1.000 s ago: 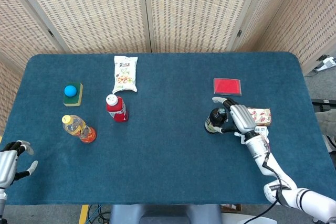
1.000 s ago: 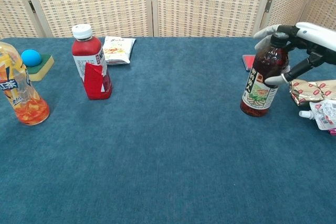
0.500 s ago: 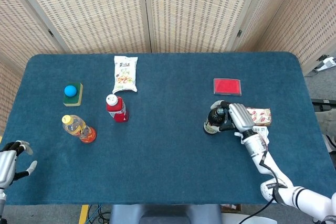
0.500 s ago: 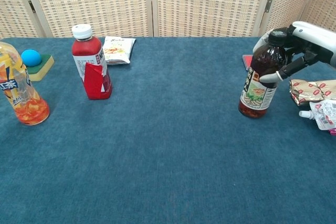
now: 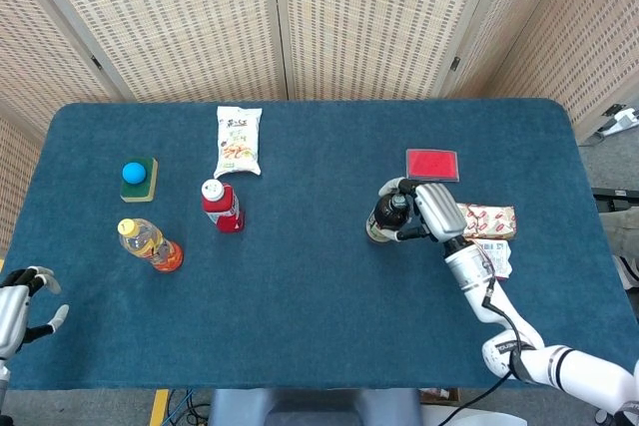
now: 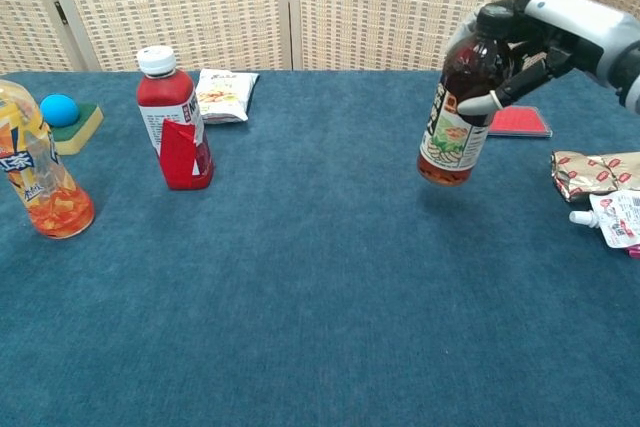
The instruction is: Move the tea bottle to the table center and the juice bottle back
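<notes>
We see the fingers (image 6: 500, 99) of the right hand (image 6: 545, 32) curled around the neck and shoulder of the tea bottle (image 6: 456, 117), thumb on the near side and the others wrapped behind the cap. The hand comes in from the right, with its white back turned upward and the forearm trailing off toward the table's right edge. In the head view the same right hand (image 5: 431, 213) covers the bottle's right side.

The tea bottle (image 5: 385, 218) is dark brown with a black cap and a pale label printed with green and red. In the chest view it hangs clear of the blue table (image 6: 320, 327), tilted slightly so its base leans left, and it sits right of the table's middle, in front of a red card (image 6: 520, 122).

At the lower left edge of the head view we find the left hand (image 5: 18, 303), its fingers apart and holding nothing.

The juice bottle (image 6: 170, 132), red with a white cap, stands upright on the left half of the table, near a snack bag (image 6: 224, 94).
</notes>
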Motion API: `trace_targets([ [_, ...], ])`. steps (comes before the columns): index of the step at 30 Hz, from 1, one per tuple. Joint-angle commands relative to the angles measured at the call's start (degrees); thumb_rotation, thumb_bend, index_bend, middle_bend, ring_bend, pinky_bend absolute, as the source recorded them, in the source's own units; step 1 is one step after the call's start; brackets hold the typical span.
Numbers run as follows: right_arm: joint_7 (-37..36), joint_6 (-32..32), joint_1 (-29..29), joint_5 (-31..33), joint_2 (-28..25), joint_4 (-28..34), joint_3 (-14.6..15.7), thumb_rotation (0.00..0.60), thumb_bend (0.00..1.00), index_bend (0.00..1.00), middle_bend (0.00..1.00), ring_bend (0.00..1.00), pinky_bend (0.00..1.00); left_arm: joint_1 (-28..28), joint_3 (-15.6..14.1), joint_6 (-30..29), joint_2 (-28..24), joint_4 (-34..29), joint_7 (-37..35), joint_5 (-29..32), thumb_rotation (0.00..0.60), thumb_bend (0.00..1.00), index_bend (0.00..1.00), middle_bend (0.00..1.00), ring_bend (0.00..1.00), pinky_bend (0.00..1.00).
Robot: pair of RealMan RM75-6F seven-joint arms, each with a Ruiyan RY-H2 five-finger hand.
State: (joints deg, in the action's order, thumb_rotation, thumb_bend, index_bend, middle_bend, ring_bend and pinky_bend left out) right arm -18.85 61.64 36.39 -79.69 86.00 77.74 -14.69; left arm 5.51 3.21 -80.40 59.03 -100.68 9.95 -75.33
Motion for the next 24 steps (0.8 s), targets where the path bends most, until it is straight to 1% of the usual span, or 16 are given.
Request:
trace_targets([
  [1, 2.23, -1.38, 1.87, 1.26, 0.78, 0.55, -1.31, 0.600, 0.06, 0.46, 0.58, 0.50, 0.68, 0.00, 0.06, -0.05, -0.07, 0.08, -0.01, 0.05, 0.600, 0.27, 0.49, 0.32, 0.25, 0.48],
  [13, 9.71, -4.89, 7.21, 7.25, 4.74, -0.40, -4.77, 0.600, 0.07, 0.46, 0.58, 0.50, 0.68, -0.24, 0.48, -0.45, -0.88, 0.00, -1.33, 0.36, 0.600, 0.27, 0.49, 0.32, 0.25, 0.48],
  [24, 11.95, -7.85, 10.76, 10.88, 9.00, -4.59, -5.62, 0.600, 0.07, 0.46, 0.58, 0.50, 0.68, -0.60, 0.94, -0.86, -1.67, -0.49, -1.99, 1.27, 0.600, 0.27, 0.49, 0.32, 0.25, 0.48],
])
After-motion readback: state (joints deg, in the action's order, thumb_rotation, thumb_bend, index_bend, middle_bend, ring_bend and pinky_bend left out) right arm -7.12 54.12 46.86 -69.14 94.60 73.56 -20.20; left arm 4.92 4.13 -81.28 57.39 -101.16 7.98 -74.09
